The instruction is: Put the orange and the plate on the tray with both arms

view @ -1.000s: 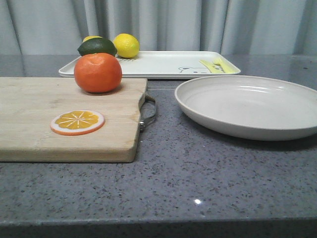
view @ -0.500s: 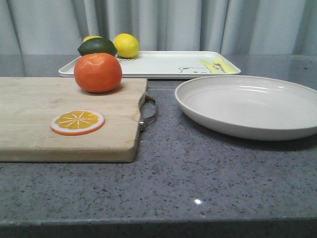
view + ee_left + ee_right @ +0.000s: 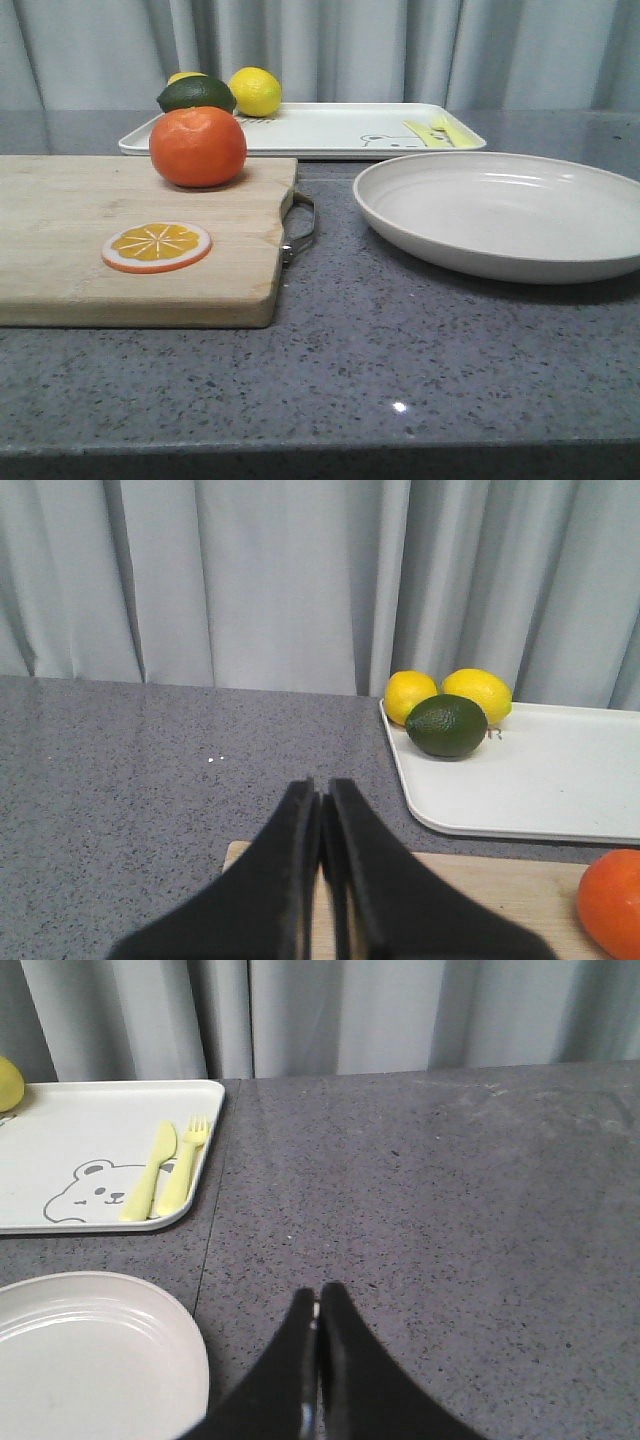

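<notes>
The orange sits at the far edge of the wooden cutting board; its edge shows in the left wrist view. The off-white plate lies on the counter to the right; its rim shows in the right wrist view. The white tray lies behind them, also in the left wrist view and the right wrist view. My left gripper is shut and empty above the board's far left edge. My right gripper is shut and empty over the counter beside the plate. Neither gripper shows in the front view.
An orange slice lies on the board. A dark green avocado and two lemons sit at the tray's left end. A yellow knife and fork lie on the tray's right end by the bear drawing. Grey curtains hang behind the counter.
</notes>
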### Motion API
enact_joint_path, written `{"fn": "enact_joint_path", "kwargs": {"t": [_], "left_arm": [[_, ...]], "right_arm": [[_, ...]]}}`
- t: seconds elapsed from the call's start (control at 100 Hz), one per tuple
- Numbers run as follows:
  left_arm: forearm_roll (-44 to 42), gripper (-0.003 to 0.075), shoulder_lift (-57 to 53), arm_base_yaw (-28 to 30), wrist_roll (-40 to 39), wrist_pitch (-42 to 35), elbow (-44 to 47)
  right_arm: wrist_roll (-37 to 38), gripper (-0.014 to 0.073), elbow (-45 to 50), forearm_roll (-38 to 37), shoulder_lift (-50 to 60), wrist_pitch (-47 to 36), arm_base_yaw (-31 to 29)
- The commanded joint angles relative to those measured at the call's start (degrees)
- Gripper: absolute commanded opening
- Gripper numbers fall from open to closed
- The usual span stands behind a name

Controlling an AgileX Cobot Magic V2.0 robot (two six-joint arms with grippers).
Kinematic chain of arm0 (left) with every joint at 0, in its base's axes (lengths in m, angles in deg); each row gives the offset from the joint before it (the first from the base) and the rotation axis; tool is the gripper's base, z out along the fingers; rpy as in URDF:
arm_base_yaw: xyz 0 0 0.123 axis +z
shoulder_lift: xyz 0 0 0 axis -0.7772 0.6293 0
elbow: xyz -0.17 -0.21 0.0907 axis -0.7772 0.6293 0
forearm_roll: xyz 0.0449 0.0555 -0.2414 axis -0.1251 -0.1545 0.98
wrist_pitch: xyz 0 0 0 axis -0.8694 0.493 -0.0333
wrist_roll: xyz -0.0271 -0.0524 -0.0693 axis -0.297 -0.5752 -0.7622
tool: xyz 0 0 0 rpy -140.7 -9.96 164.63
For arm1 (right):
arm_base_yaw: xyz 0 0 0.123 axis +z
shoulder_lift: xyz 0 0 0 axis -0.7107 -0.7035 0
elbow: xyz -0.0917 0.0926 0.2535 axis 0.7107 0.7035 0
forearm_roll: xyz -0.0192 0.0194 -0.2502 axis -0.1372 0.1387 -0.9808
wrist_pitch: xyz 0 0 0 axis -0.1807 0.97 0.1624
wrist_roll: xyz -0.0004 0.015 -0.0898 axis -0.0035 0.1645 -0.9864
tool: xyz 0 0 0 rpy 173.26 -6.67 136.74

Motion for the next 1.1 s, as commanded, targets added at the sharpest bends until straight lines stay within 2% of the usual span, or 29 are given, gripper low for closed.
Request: {"fn": "enact_joint_path", "kwargs": {"t": [0.0,0.1,0.2,0.27,0.44,0.53,0.63,1.09], "left_arm": [[0.48,-0.0018,3.01,-0.44,-0.24,-1.90,-4.25],[2.15,-0.0011,6.60,-0.44,-0.35,2.22,-7.92],[2.19,0.0065,10.11,-0.44,-0.35,4.98,-11.51],[2.19,0.0171,12.33,-0.44,-0.35,5.57,-13.57],[2.91,0.0500,16.68,-0.57,-0.35,6.85,-17.79],[2.91,0.0601,18.77,-2.04,-0.35,8.75,-20.15],[2.91,0.0637,21.38,-4.68,-0.35,12.01,-23.09],[4.85,0.0629,37.52,-19.52,-0.35,28.45,-40.62]], "right_arm": [[-0.23,-0.0067,-2.16,-0.80,-0.43,-4.78,-0.13],[-0.23,-0.0067,-2.16,-0.80,-0.43,-4.78,-0.13],[-0.23,-0.0067,-2.16,-0.80,-0.43,-4.78,-0.13],[-0.23,-0.0067,-2.16,-0.80,-0.43,-4.78,-0.13],[-0.23,-0.0067,-2.16,-0.80,-0.43,-4.78,-0.13],[-0.23,-0.0067,-2.16,-0.80,-0.43,-4.78,-0.13],[-0.23,-0.0067,-2.16,-0.80,-0.43,-4.78,-0.13],[-0.23,-0.0067,-2.16,-0.80,-0.43,-4.78,-0.13]]}}
